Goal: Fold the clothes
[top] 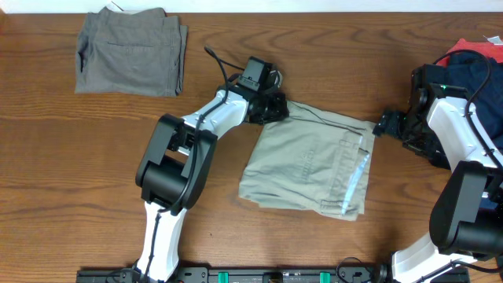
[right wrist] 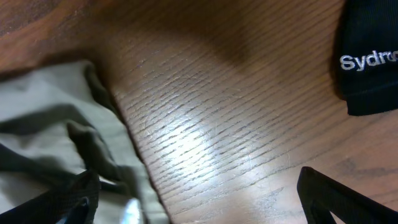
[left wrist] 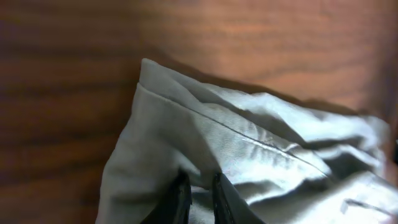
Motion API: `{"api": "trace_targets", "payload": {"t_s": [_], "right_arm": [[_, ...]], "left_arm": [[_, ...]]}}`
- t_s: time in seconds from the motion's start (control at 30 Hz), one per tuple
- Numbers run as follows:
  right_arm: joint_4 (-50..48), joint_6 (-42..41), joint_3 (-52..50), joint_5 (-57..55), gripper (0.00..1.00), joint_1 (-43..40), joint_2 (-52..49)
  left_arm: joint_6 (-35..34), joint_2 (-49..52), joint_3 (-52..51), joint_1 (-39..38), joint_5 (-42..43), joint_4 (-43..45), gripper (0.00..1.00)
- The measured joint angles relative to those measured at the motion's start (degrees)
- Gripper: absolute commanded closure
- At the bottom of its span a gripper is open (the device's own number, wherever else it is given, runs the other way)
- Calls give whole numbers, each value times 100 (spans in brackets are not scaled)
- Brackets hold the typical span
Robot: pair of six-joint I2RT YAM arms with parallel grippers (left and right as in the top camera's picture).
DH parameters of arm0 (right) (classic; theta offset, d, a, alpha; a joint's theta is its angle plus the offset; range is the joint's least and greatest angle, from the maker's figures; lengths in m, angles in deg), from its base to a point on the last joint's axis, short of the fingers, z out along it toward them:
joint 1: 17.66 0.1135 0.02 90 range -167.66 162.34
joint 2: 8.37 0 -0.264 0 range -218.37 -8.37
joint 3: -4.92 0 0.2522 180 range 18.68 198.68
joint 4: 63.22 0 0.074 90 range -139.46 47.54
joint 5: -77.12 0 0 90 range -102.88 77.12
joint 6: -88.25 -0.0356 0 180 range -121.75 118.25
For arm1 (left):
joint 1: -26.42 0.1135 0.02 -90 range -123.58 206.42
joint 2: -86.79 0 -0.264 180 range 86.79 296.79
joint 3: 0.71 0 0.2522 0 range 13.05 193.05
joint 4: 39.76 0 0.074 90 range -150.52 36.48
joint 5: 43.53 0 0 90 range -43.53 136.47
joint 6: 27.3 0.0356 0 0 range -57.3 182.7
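Note:
Khaki shorts [top: 314, 161] lie partly folded in the middle of the table. My left gripper [top: 271, 106] is at their far left corner, shut on a pinch of the khaki fabric [left wrist: 205, 149], fingers [left wrist: 200, 196] close together. My right gripper [top: 385, 126] sits at the shorts' far right corner, open and empty; its wrist view shows its fingers [right wrist: 199, 196] wide apart over bare wood, with the shorts' edge [right wrist: 56, 143] at the left.
A folded grey garment [top: 130, 51] lies at the far left. A pile of dark blue and red clothes [top: 471, 59] sits at the far right; a dark item with white lettering [right wrist: 370, 59] shows in the right wrist view.

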Motion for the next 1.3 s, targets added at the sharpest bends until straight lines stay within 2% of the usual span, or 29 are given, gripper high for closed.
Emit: {"api": "trace_targets", "payload": {"t_s": [0.07,0.23,0.33,0.8,0.93,1.07,1.27,1.3], "right_arm": [[0,0,0,0,1,0,0],[0,0,0,0,1,0,0],[0,0,0,0,1,0,0],[2,0,0,-2,1,0,0],[0,0,0,0,1,0,0],[0,0,0,0,1,0,0],[0,0,0,0,1,0,0],[-2,0,0,0,1,0,0]], "left_arm": [[0,-20,52,-22,-501,9,83],[0,-33,103,144,-1141,22,83],[17,-33,118,378,-1322,-15,77],[455,-673,-55,1602,-1956,-1132,77],[496,-1386,-92,1602,-1770,-1261,77],[507,-1980,-79,1471,-1130,-1397,78],[470,-1873,-109,841,-334,-1895,78],[468,-1816,-129,721,-284,-1897,85]]}}
